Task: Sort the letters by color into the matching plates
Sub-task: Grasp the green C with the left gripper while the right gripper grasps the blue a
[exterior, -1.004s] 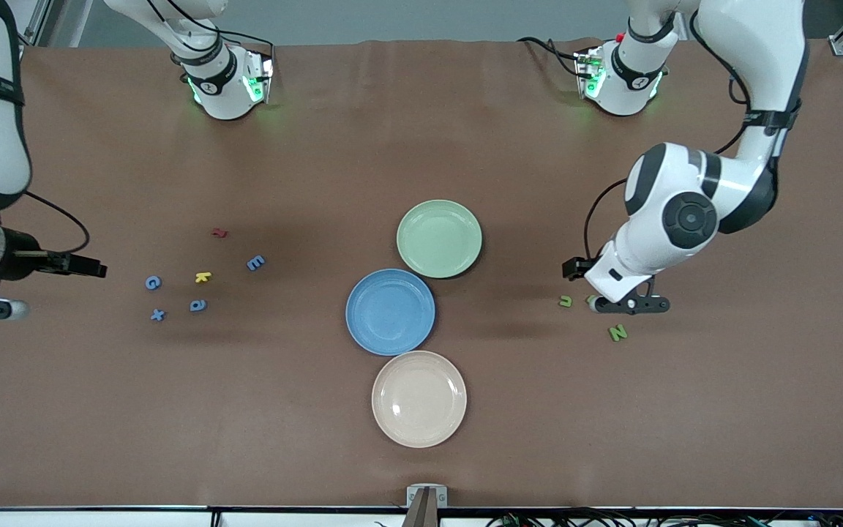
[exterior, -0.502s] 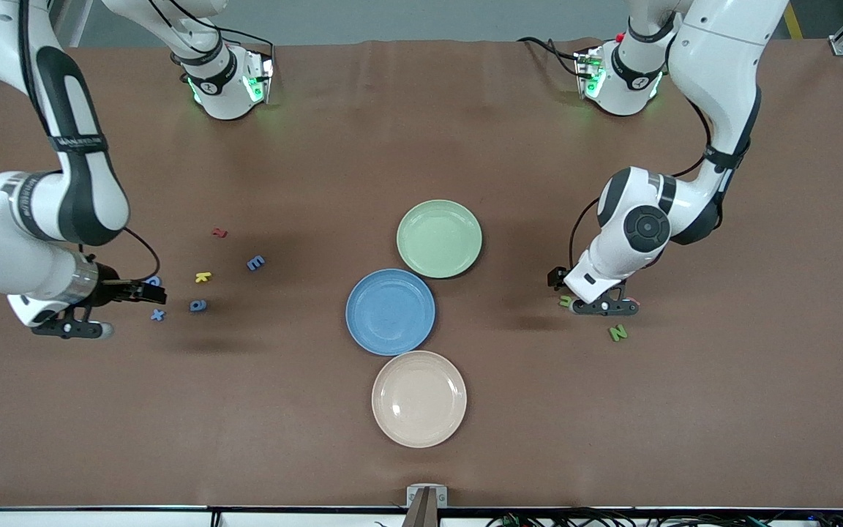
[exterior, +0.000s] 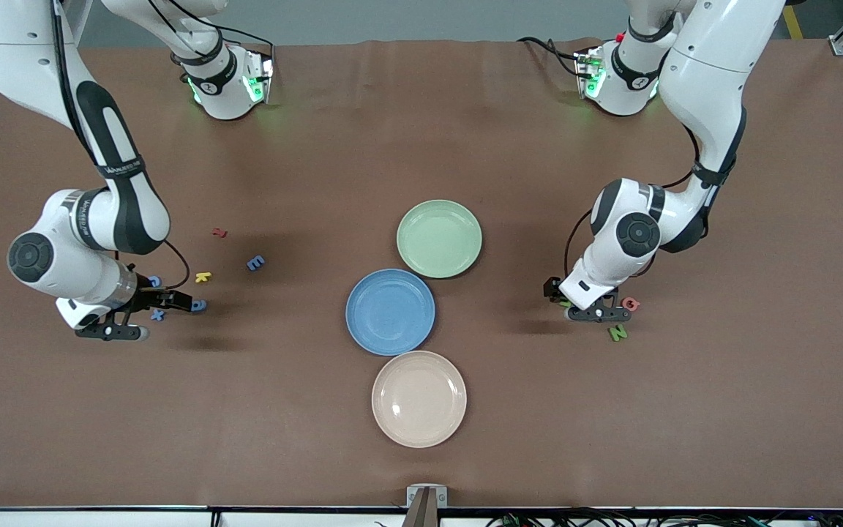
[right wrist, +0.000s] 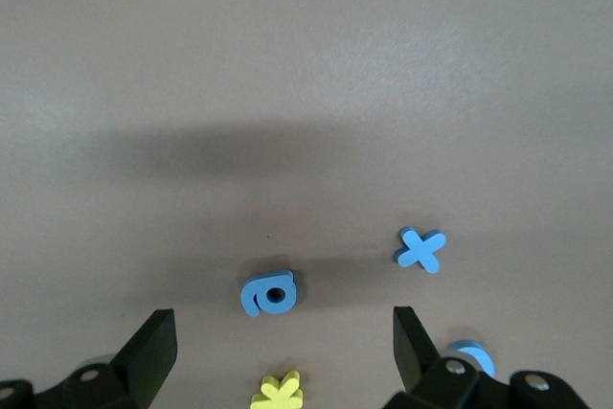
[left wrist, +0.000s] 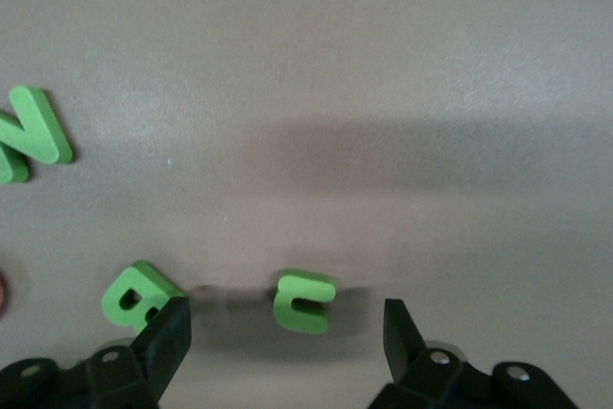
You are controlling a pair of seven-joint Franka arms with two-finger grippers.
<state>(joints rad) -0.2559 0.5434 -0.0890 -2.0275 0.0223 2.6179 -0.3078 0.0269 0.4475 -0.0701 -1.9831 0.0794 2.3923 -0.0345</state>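
Brown counter [exterior: 421, 454] carries a pale green round plate [exterior: 439, 238] and a medium blue round plate [exterior: 390, 312], both without letters. Left end effector [left wrist: 287, 332], jaws apart, straddles the small green foam letter u [left wrist: 305, 301]. Right end effector [right wrist: 278, 356], jaws wide, is over the small blue foam letter a [right wrist: 269, 293].

White arms, black joint bands and cables (green lights at bases).

A robotics lab: two arm bases bolted to a brown-covered table [exterior: 421, 454], cables trailing its edge.
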